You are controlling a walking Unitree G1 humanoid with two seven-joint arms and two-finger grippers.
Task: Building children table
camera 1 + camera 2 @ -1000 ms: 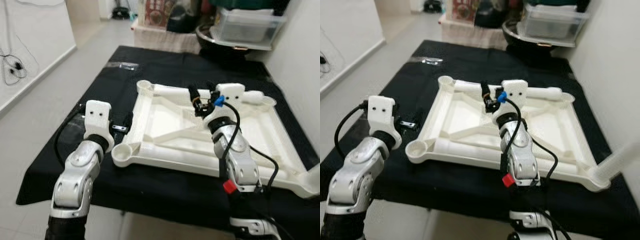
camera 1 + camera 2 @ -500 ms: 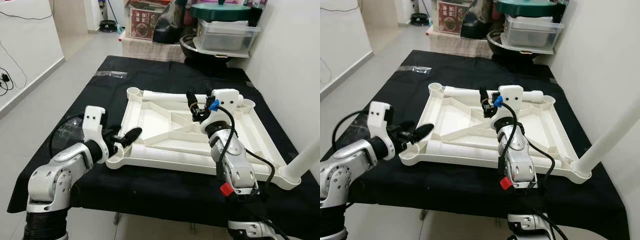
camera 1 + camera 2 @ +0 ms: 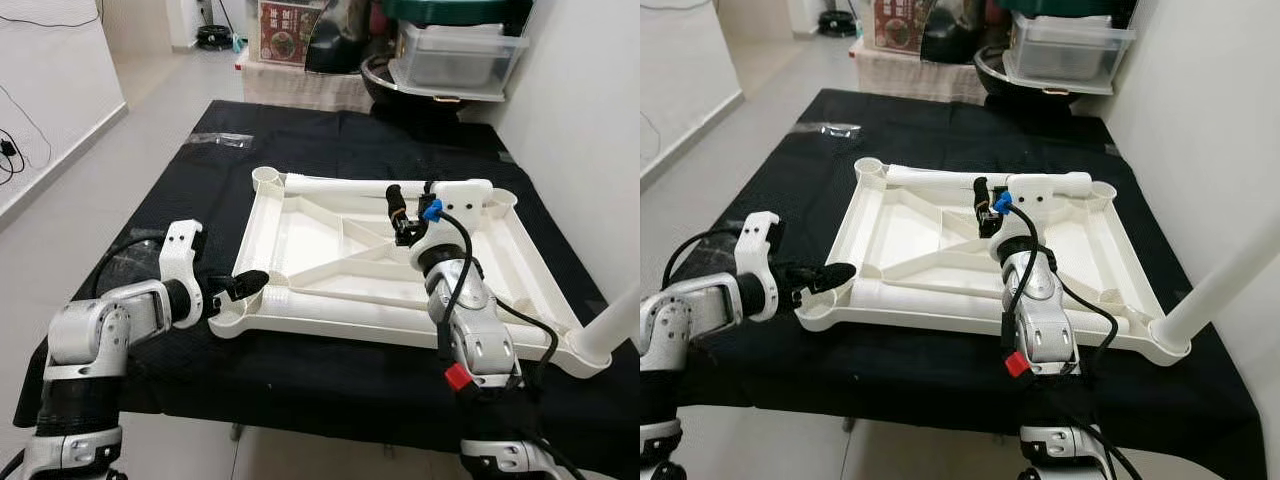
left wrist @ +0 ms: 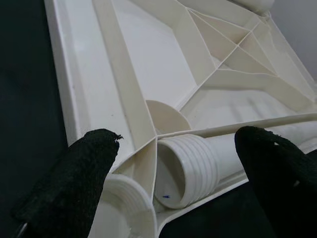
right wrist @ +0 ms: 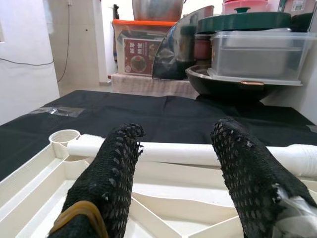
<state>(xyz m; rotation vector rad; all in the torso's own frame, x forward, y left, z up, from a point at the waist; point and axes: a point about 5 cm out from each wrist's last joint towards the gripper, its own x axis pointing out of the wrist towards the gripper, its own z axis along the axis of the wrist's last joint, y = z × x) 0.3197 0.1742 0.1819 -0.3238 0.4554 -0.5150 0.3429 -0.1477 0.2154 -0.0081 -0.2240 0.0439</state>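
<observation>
Both head views look down over the white tabletop — the left wrist camera sits close at its near-left corner, the right wrist camera faces its far rail.

tabletop on cloth, legs inside

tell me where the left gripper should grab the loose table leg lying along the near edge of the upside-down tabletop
Grip the leg on its smooth round shaft just past the threaded end, coming from the robot's left near corner, where the left gripper is. The open jaws are still above that end. The ribbed threads and the tabletop rib beside them leave little room, so the plain shaft probably gives the firmer hold.
</observation>
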